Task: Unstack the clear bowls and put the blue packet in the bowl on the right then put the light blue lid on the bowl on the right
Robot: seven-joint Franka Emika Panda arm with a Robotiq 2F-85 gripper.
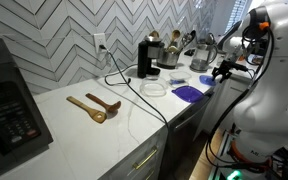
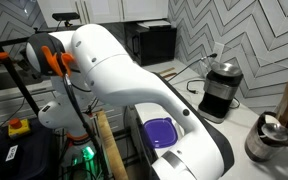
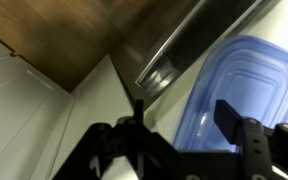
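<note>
A: What takes up the most room?
B: The white arm [image 2: 134, 75] bulks across an exterior view; the pale countertop [image 1: 89, 132] runs below chevron tiles; a black coffee machine [image 2: 219, 88] stands on it.
A: And the task's things?
B: The clear bowls [image 1: 154, 88] sit on the counter by a black cable; whether they are stacked, I cannot tell; the light blue lid [image 1: 205, 80] lies just beyond a blue-purple lid [image 1: 187, 93].
A: The gripper?
B: The gripper [image 3: 179, 125] hangs over the light blue lid's edge; jaws spread wide, nothing between them.
</note>
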